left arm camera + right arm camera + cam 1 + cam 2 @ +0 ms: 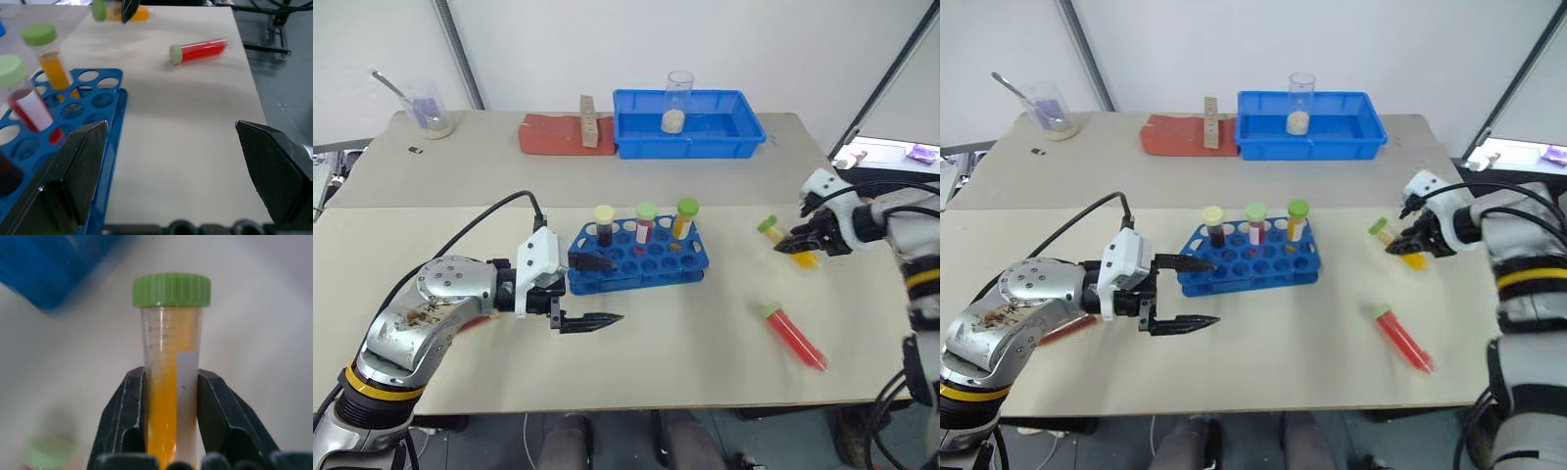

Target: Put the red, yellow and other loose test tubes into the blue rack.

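Observation:
The blue rack (651, 266) stands mid-table with three capped tubes upright in its back row: a cream-capped dark one (603, 223), a green-capped red one (646, 221) and a green-capped yellow one (685, 217). My left gripper (597, 291) is open at the rack's left end, its upper finger over the rack's corner. To the right, above the table, my right gripper (800, 243) is shut on a green-capped yellow test tube (171, 347), held by its body with the cap free. A green-capped red test tube (793, 336) lies loose on the table, front right.
At the back stand a larger blue tray (690, 149) holding a glass beaker (677, 103) with white powder, a red mat (548, 135) with a wooden block (588, 122), and a glass with a spoon (429, 110). The table's right edge is close to my right arm.

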Robot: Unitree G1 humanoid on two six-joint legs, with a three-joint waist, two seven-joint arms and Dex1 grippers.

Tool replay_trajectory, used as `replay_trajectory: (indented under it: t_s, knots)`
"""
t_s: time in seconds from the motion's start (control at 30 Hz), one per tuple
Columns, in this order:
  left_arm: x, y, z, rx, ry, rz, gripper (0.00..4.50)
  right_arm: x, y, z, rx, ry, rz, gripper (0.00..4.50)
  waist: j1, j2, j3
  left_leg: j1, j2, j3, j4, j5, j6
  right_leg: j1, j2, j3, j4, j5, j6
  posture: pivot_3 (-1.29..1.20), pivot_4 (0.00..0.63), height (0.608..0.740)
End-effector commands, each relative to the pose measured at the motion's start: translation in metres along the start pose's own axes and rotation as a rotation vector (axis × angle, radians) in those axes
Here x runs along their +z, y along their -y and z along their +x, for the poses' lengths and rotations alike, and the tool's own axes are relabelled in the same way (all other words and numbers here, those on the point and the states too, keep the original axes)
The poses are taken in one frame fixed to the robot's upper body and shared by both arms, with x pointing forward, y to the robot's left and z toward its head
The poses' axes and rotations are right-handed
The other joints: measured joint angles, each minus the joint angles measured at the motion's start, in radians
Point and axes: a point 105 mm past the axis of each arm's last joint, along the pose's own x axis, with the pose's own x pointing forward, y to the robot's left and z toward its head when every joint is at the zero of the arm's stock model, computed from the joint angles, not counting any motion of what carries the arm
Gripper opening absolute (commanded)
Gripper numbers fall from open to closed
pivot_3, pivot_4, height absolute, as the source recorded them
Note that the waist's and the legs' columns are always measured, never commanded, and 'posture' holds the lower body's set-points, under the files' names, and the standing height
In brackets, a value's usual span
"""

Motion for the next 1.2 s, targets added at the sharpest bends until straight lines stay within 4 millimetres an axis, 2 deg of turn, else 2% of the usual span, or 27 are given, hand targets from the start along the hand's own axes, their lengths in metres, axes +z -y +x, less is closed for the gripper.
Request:
replay_trajectory:
  t_s: [0.03,0.07,0.13,0.17,0.3,0.5,0.67,1.03,1.2]
  knots:
    - [0.007,-0.002,-0.010,0.018,0.046,0.045,4.50,0.044,-0.042,-0.016,0.014,0.281,-0.123,1.00,0.000,0.000,0.000,0.000,0.000,0.000,0.000,0.000,0.000,0.000,0.000,0.000,0.000,0.000,0.000,0.00,0.150,0.740]
    - [0.007,-0.001,-0.011,0.014,0.052,0.041,4.50,0.048,-0.055,-0.010,0.002,0.369,-0.118,1.00,0.000,0.000,0.000,0.000,0.000,0.000,0.001,0.000,0.000,0.000,0.000,0.000,0.001,0.000,0.000,0.00,0.150,0.740]
    - [0.006,-0.002,-0.012,0.010,0.060,0.032,4.50,0.053,-0.070,-0.005,-0.027,0.484,-0.088,1.00,-0.002,0.000,0.000,0.001,0.001,0.000,0.002,0.000,0.000,0.001,0.000,0.000,0.001,0.000,0.001,0.00,0.150,0.740]
    - [0.007,-0.001,-0.012,0.004,0.075,0.027,4.50,0.054,-0.078,0.004,-0.062,0.542,-0.079,1.00,-0.003,0.000,0.000,0.001,0.001,0.000,0.005,0.000,0.000,0.001,0.001,0.000,0.003,0.000,0.002,0.00,0.150,0.740]
    - [0.011,-0.001,-0.010,-0.007,0.127,0.015,4.50,0.058,-0.090,0.029,-0.149,0.671,-0.021,1.00,-0.005,0.000,0.000,0.000,0.001,0.001,0.007,0.000,0.000,0.001,0.001,0.000,0.003,0.001,0.001,0.00,0.150,0.740]
    - [0.013,0.001,-0.007,-0.020,0.140,0.009,4.50,0.050,-0.082,0.059,-0.262,0.716,-0.001,1.00,-0.007,-0.001,-0.001,-0.001,0.001,0.001,0.007,0.000,0.000,0.001,0.000,0.000,0.001,0.002,0.002,0.00,0.150,0.740]
    - [0.016,0.003,-0.005,-0.024,0.153,-0.009,4.50,0.042,-0.078,0.074,-0.280,0.712,0.008,1.00,-0.009,0.000,-0.001,-0.001,0.001,0.001,0.005,0.000,0.000,0.001,0.001,0.000,0.001,0.002,0.000,0.00,0.150,0.740]
    - [0.017,0.001,-0.005,-0.015,0.148,-0.019,4.50,0.040,-0.083,0.092,-0.284,0.736,0.025,1.00,-0.011,0.000,-0.001,0.000,0.001,0.001,0.006,0.000,0.000,0.001,0.001,0.000,0.001,0.001,0.001,0.00,0.150,0.740]
    - [0.019,0.001,-0.003,-0.009,0.157,-0.025,4.50,0.036,-0.083,0.094,-0.314,0.767,0.089,1.00,-0.011,0.000,-0.001,0.000,0.001,0.001,0.006,0.000,0.000,0.001,0.001,0.000,0.001,0.001,0.001,0.00,0.150,0.740]
